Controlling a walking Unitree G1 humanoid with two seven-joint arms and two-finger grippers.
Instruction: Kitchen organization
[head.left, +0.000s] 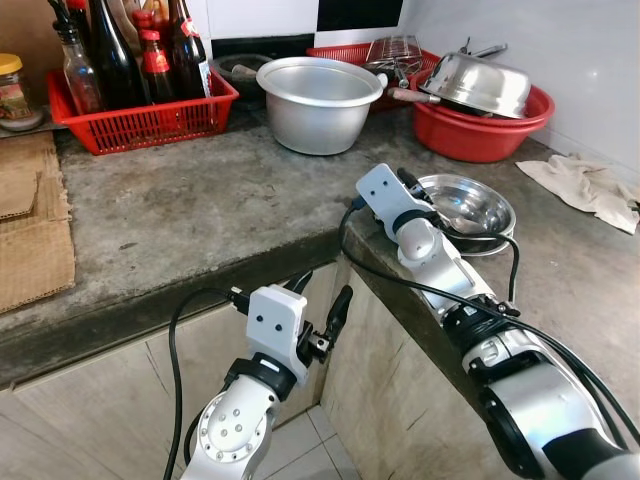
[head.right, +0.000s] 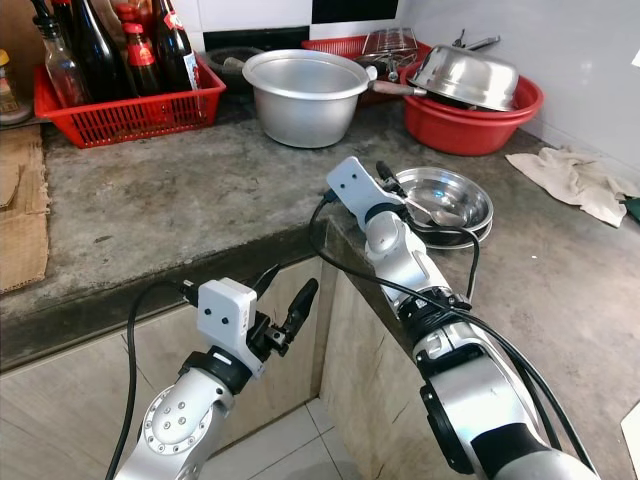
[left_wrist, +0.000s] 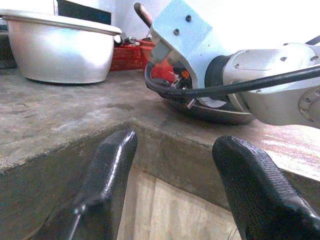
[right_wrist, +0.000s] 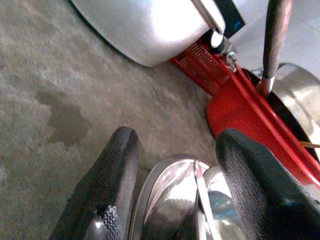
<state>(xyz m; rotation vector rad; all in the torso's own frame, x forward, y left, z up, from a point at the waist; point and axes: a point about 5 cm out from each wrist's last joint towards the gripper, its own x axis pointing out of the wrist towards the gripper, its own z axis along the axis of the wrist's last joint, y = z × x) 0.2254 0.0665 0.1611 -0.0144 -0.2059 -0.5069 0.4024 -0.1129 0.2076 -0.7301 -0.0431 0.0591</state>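
Observation:
A shallow steel bowl (head.left: 482, 208) sits stacked on another near the inner corner of the concrete counter (head.left: 200, 215), with what looks like a spoon inside. My right gripper (head.left: 420, 195) reaches over its near rim. In the right wrist view that gripper (right_wrist: 175, 145) is open, and the bowl's rim (right_wrist: 165, 185) lies between the two black fingers (right_wrist: 117, 170). My left gripper (head.left: 325, 312) hangs open below the counter edge in front of the cabinet, holding nothing. The left wrist view has its fingers (left_wrist: 112, 165) level with the counter lip.
A large aluminium pot (head.left: 318, 105) stands behind the bowl. To its right is a red basin (head.left: 470, 140) holding a steel dish (head.left: 488, 82). A red basket (head.left: 140, 122) of bottles stands back left. A crumpled cloth (head.left: 590, 188) lies at the right. Cardboard (head.left: 30, 235) covers the left end.

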